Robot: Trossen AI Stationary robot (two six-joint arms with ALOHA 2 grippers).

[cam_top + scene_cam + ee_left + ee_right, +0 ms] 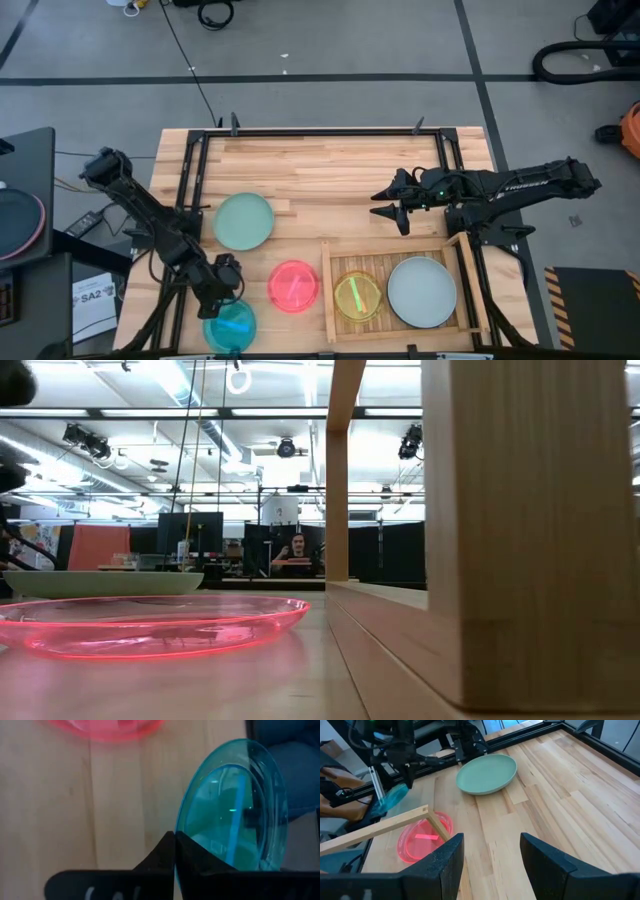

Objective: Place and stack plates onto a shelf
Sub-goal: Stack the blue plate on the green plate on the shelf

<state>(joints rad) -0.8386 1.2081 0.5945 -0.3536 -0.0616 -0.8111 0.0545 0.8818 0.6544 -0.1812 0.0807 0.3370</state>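
Observation:
My left gripper (222, 287) is at the table's near left corner, shut on a translucent cyan plate (235, 805), which also shows in the right wrist view (390, 800). A pink plate (293, 286) lies flat beside it. A pale mint plate (244, 221) lies farther back. The wooden slatted shelf (327, 290) sits near the front edge. It holds a yellow-green plate (357, 296) and a whitish plate (422, 291) side by side. My right gripper (395, 200) hangs open above the table's middle, holding nothing. My left gripper pinches the cyan plate's rim (178, 832) between its two shut fingers (160, 851). The fingers slant down from above. The plate is steeply tilted and hangs below and beyond the fingers. I cannot tell whether its low edge clears the table.
Black metal rails (195, 180) frame the tabletop's left, right and far sides. Bare planks (340, 170) lie between the mint plate and my right arm. In the low view a shelf post (520, 520) stands close, and a person (297, 550) sits far behind the table.

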